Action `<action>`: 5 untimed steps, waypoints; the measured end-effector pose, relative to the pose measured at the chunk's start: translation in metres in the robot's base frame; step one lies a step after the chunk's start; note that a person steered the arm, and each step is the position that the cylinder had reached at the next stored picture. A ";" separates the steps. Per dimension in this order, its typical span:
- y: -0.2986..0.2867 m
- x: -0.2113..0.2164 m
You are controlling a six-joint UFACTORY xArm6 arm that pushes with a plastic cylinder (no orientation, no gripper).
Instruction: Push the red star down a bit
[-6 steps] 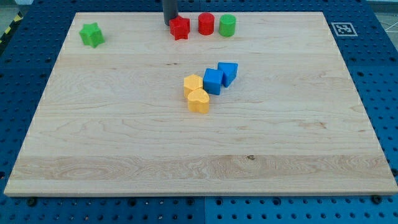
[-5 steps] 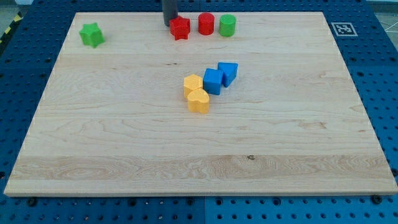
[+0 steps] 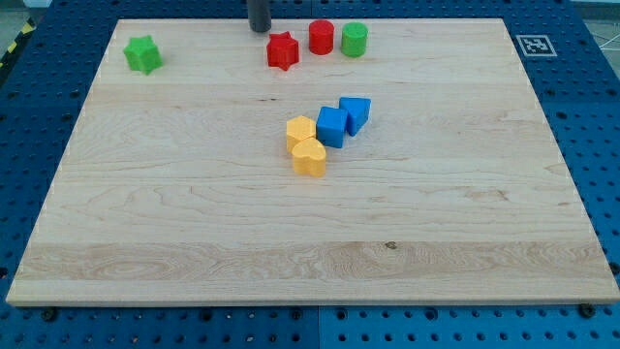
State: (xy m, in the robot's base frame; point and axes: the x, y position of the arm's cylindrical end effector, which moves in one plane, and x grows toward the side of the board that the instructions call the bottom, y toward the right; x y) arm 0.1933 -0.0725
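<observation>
The red star point(image 3: 282, 50) lies near the view's top edge of the wooden board point(image 3: 174, 213), left of a red cylinder point(image 3: 322, 37) and a green cylinder point(image 3: 354, 39). My tip point(image 3: 259, 29) is up and to the left of the red star, apart from it by a small gap. The rod comes in from the view's top.
A green star point(image 3: 143, 54) sits at the top left. Near the middle, a blue cube point(image 3: 332, 126) and a blue wedge-like block point(image 3: 356, 113) touch, with two yellow blocks point(image 3: 301, 132) point(image 3: 310, 156) just left and below them.
The red star has slid slightly down and right. My tip has drawn back up and to the left, off the star.
</observation>
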 end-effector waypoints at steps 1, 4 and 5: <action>0.045 0.013; 0.046 0.042; 0.042 0.074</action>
